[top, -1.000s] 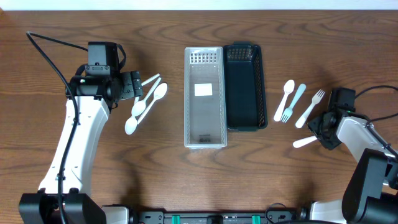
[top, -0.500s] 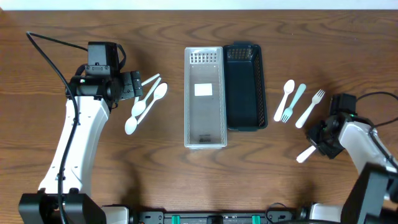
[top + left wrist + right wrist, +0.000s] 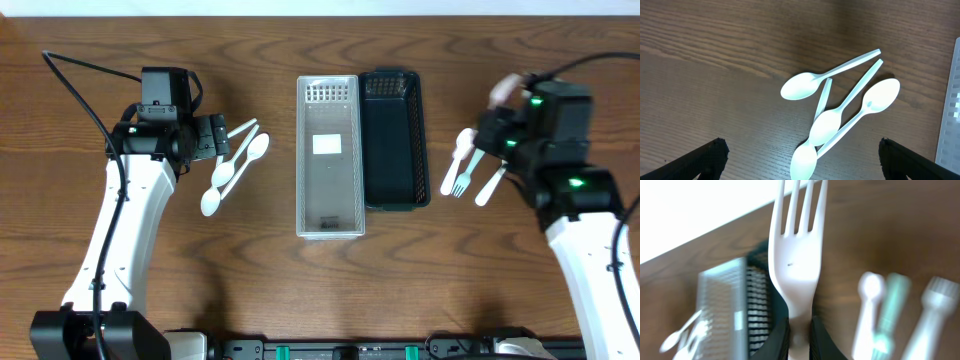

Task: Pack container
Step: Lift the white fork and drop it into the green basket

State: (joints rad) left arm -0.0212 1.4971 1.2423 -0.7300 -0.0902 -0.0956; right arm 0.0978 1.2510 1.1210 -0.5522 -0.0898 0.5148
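My right gripper (image 3: 497, 122) is raised above the table and shut on a white plastic fork (image 3: 797, 255), tines pointing away; the fork shows blurred in the overhead view (image 3: 504, 89). Below it lie a white spoon (image 3: 458, 160), a teal fork (image 3: 470, 165) and a white fork (image 3: 492, 183). The clear container (image 3: 329, 160) and the dark container (image 3: 394, 140) stand side by side at the centre. My left gripper (image 3: 222, 137) is open above several white spoons (image 3: 840, 115), not touching them.
The left arm's black cable (image 3: 80, 90) runs over the table's back left. In the right wrist view the clear container (image 3: 722, 305) and dark container (image 3: 760, 315) lie ahead on the left, with the loose utensils (image 3: 887, 310) on the right.
My right gripper has lifted the white fork off the table at the front right and swung up and back over the loose utensils. The left arm has not moved.
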